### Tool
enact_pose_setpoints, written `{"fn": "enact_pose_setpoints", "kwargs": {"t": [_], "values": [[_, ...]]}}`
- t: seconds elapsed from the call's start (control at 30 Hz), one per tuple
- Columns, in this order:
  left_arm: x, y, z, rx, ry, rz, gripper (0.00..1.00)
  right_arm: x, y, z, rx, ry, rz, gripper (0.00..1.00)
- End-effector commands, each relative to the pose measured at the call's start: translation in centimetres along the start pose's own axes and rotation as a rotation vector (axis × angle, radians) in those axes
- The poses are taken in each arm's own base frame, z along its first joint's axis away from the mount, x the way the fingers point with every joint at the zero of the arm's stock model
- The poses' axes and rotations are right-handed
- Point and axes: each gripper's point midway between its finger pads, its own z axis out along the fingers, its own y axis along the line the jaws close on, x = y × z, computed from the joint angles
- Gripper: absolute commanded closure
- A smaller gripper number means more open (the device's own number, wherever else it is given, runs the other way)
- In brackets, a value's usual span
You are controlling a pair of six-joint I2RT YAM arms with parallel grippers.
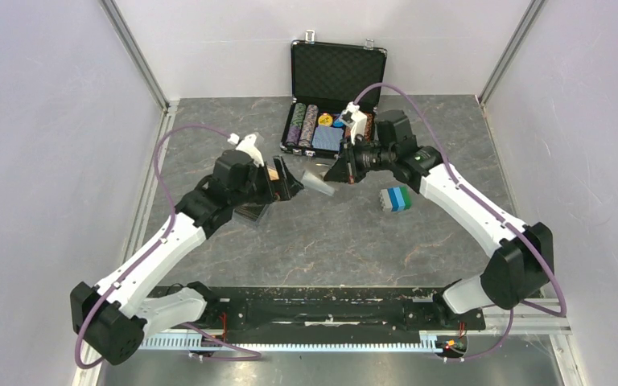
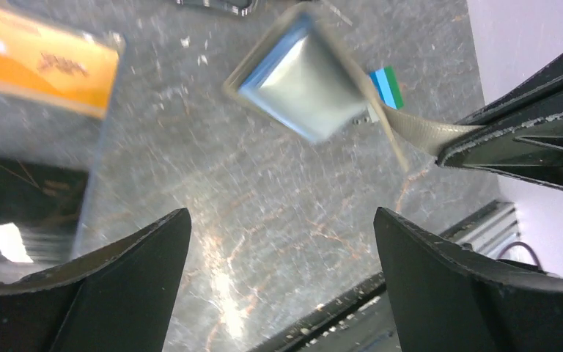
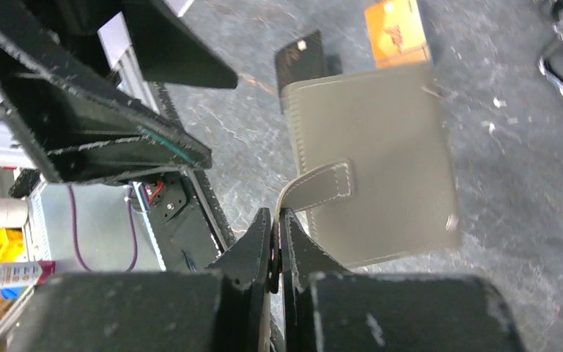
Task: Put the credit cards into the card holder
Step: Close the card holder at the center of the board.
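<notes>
Aloft, card holder [image 3: 374,161] in right claw [image 3: 275,224]

White arms [image 1: 158,245], black joints [image 1: 517,269], purple cables [image 1: 158,161]

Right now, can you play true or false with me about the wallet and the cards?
1. The right jaws are pinching the strap of the wallet. True.
2. The left jaws are shut on the orange card. False: they are open and hold nothing, and the orange card lies on the table.
3. The poker chip case has its lid up. True.
4. The black card is already inside the wallet. False: it lies on the table near the orange card.
</notes>
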Motion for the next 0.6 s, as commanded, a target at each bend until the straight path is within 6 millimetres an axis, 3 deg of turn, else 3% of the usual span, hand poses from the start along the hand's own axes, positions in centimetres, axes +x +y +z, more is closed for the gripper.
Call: {"fn": "enact_pose_setpoints", "kwargs": {"t": [0.0,0.33,0.57], "values": [[-3.5,-0.6,-2.0,0.040,-0.084,0.312,0.00,-2.3,3.8,-1.6,-0.155,-0.034,-0.150,1.00],[-3.1,-2.6,-2.9,0.255,-0.063,0.787,0.00,-2.6,6.3,-2.7,-0.291,0.003,-0.188,1.00],[-2.5,-4.9,-2.0,0.422,-0.088,0.876,0.00,-2.6,7.5,-3.1,-0.365,0.015,-0.182,1.00]]}}
